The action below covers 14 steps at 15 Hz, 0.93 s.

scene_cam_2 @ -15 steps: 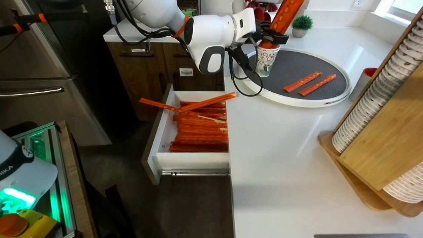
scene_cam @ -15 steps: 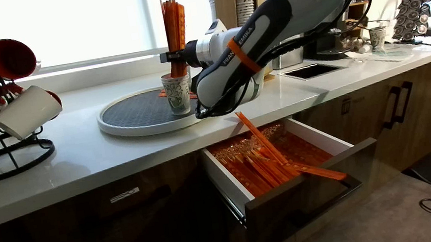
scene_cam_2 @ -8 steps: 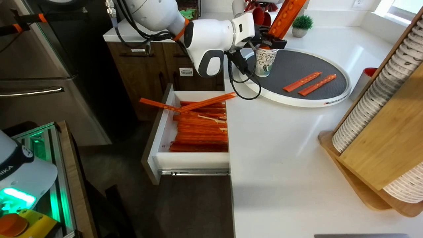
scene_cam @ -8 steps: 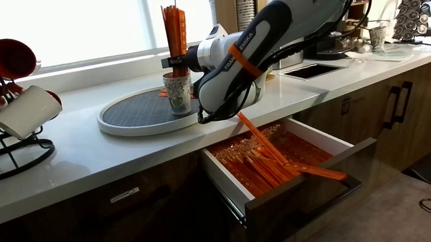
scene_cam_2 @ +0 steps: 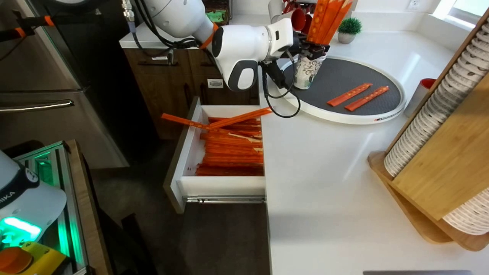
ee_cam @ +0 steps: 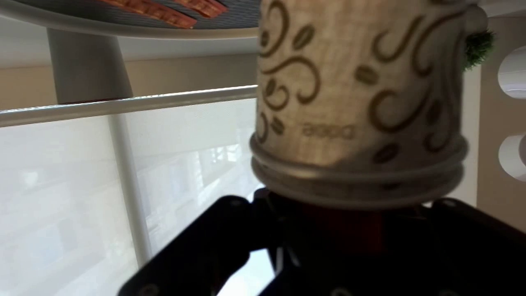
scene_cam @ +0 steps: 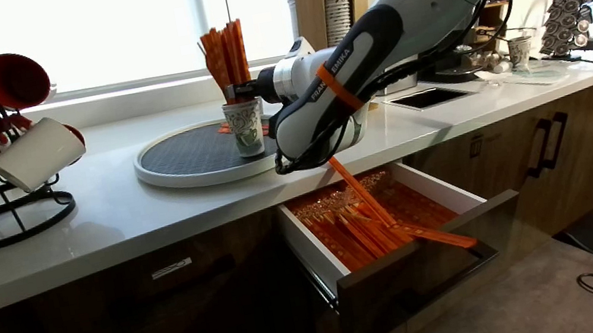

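Inside cup (scene_cam_2: 306, 73), seemingly, orange packets (scene_cam_2: 324, 23)

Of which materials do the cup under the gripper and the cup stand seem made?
Cup: probably paper, matte; its rolled rim and printed swirls suggest this.
Cup stand: likely wood or bamboo, smooth, perhaps lightly varnished; it is tan with faint grain.
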Available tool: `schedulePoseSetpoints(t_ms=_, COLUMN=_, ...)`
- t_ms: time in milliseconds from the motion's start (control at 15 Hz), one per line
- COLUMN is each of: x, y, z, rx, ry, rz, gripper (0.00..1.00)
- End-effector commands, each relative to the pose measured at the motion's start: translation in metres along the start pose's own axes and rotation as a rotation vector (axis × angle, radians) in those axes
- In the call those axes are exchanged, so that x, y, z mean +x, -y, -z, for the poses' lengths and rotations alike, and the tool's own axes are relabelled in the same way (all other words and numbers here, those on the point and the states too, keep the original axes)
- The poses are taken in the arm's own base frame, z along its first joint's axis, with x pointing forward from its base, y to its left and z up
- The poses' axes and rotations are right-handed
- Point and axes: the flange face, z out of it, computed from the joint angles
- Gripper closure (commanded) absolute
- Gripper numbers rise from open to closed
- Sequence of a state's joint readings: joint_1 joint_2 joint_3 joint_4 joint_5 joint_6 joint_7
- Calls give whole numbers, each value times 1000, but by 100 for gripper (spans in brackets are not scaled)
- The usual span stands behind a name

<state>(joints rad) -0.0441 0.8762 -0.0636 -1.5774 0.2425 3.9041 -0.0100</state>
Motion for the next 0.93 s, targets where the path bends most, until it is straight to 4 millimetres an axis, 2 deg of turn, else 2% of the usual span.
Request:
schedulePoseSetpoints(t_ms=0, x=0, y=2, z=4, rx=19, ry=-11, rz=24, gripper=29)
schedulePoseSetpoints(t_ms=267, x=3, y=4, z=5, rx=29, ry=-16, rz=37, gripper=1)
schedulePoseSetpoints(t_ms=467, x=11, y=8, z=7, rx=37, ry=-28, rz=36, gripper=0)
schedulePoseSetpoints(t_ms=867, x=47, y=10, z=18, rx=16, ry=-54, rz=35, gripper=0)
